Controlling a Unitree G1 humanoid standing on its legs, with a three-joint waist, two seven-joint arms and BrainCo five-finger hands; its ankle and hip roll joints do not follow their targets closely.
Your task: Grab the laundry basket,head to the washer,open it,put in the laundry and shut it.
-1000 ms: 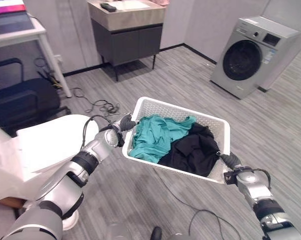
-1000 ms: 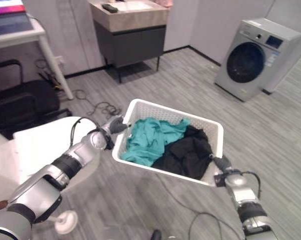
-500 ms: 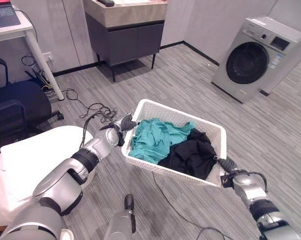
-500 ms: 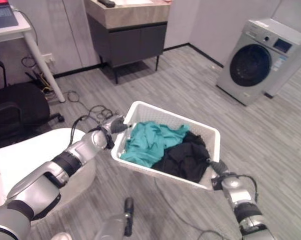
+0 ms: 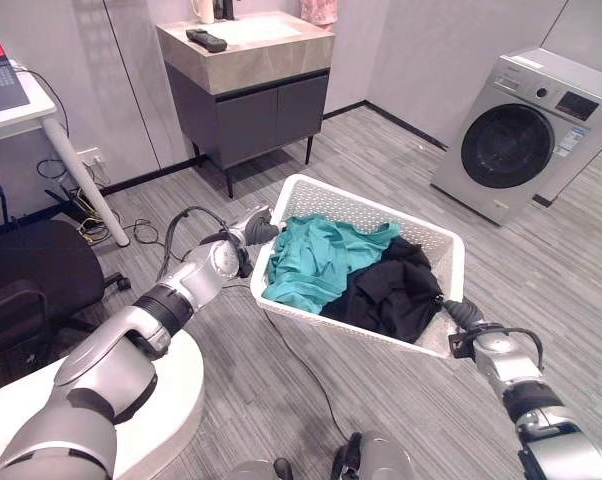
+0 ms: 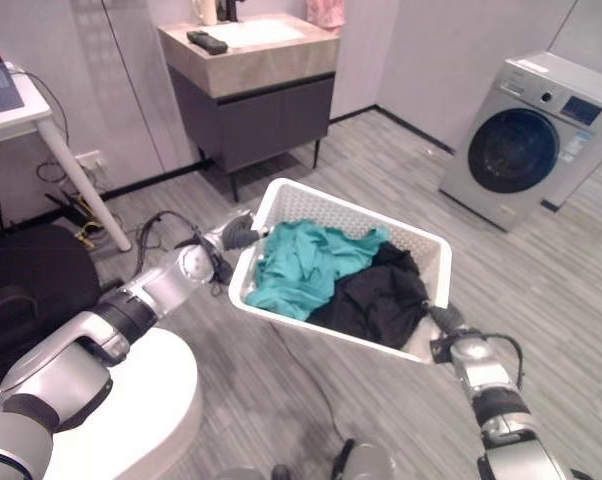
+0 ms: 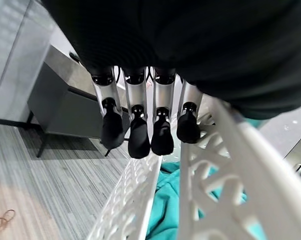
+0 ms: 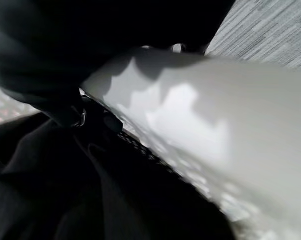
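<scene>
Carrying laundry basket (image 5: 436, 247) toward washer (image 5: 526, 125) (far right): left hand (image 5: 249, 228) fingers (image 7: 139, 135) hooked over rim, right hand (image 5: 463, 318) grip unreadable; keep level, both ends matched.

My left hand (image 5: 253, 228) and right hand (image 5: 459, 318) reach forward, arms spread apart, fingers (image 7: 139, 135) curled (both gripping).

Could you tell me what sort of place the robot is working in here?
Probably a mock-up home or test room that mixes laundry and office. A front-loading washing machine stands by the wall, a vanity cabinet with a sink holds a remote, and an office chair sits beside a white desk.
</scene>
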